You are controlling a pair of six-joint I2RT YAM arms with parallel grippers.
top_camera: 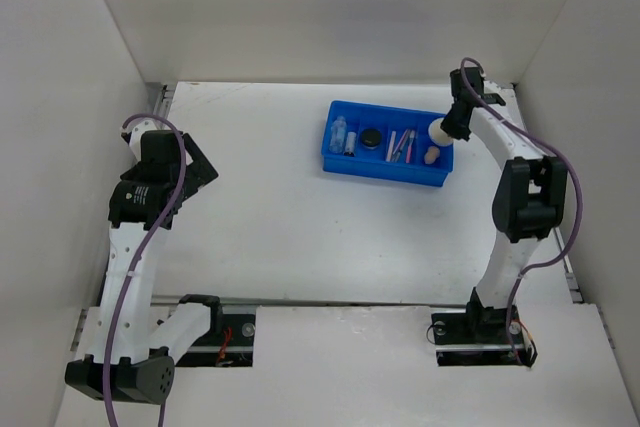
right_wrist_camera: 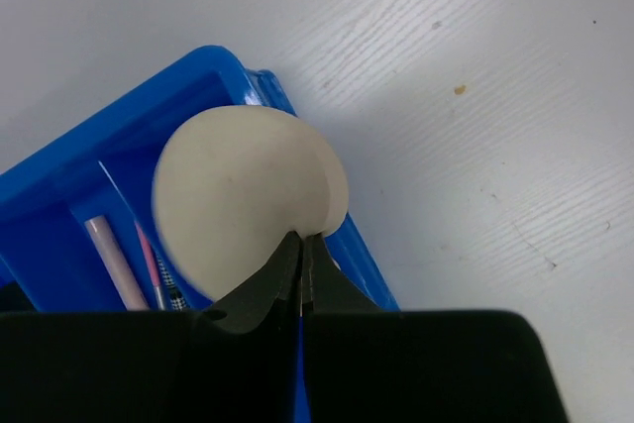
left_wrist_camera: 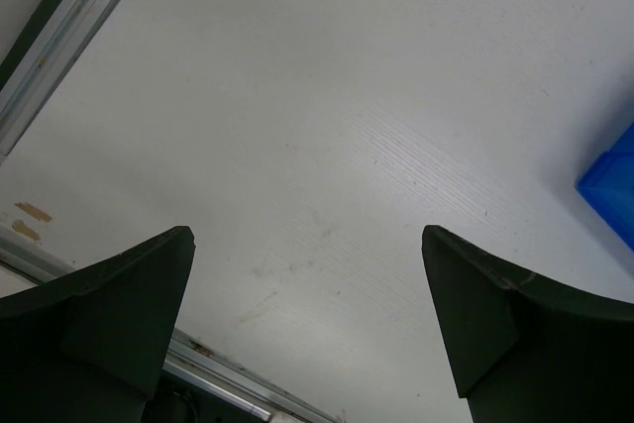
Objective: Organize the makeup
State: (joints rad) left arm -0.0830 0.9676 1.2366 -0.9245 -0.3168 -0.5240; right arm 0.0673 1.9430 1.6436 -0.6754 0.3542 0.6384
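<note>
The right gripper [right_wrist_camera: 300,250] is pressed together on the edge of the cream round puff [right_wrist_camera: 243,195], pinching it at its lower rim. The puff hangs over the right end of the blue tray [top_camera: 384,169], overlapping the tray's corner in the right wrist view; whether it touches the rim cannot be told. Just beside it in the end compartment lies the peach egg sponge [top_camera: 431,155]. Next to that lie the pencils [top_camera: 400,147], then the round black jar [top_camera: 372,137], and the clear tube [top_camera: 340,133] at the left end.

The tray sits toward the far right of the table [top_camera: 280,227], its right end close to the right arm and to the table's right edge. White walls [top_camera: 60,97] close in the left, back and right sides. The widest open room is the bare tabletop in front of the tray and to its left.

The left gripper [left_wrist_camera: 307,235] hovers over that bare surface well apart from the tray, fingers spread wide with nothing between them. A metal rail [left_wrist_camera: 59,27] runs along the table's edge beside it
</note>
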